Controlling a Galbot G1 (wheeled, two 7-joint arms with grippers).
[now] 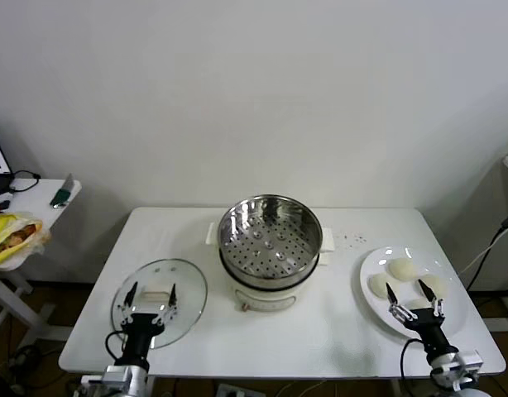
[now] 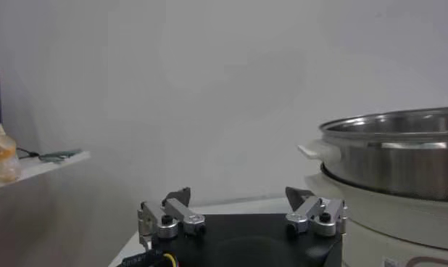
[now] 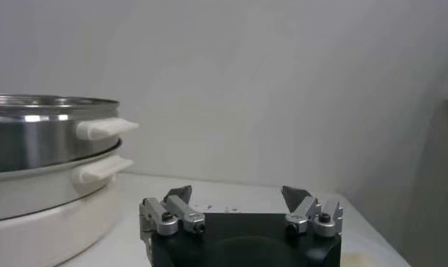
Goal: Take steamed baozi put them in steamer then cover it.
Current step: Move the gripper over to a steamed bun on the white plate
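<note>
The steamer (image 1: 270,238) stands mid-table, a shiny perforated basket on a white cooker base, with nothing in it. It also fills one side of each wrist view: steamer (image 2: 398,152), steamer (image 3: 35,138). Four steamed baozi (image 1: 400,267) show on a white plate (image 1: 452,308) at the right. My right gripper (image 1: 413,291) (image 3: 237,193) hovers open at the plate's near side, holding nothing. The cover (image 1: 188,285), a clear glass lid, lies flat on the table at the left. My left gripper (image 1: 152,291) (image 2: 239,196) is open above its white handle.
The white table (image 1: 345,331) ends just behind both grippers at its near edge. A small side table (image 1: 39,207) with a yellow bag (image 1: 14,233) and cables stands off to the left. A bare wall runs behind.
</note>
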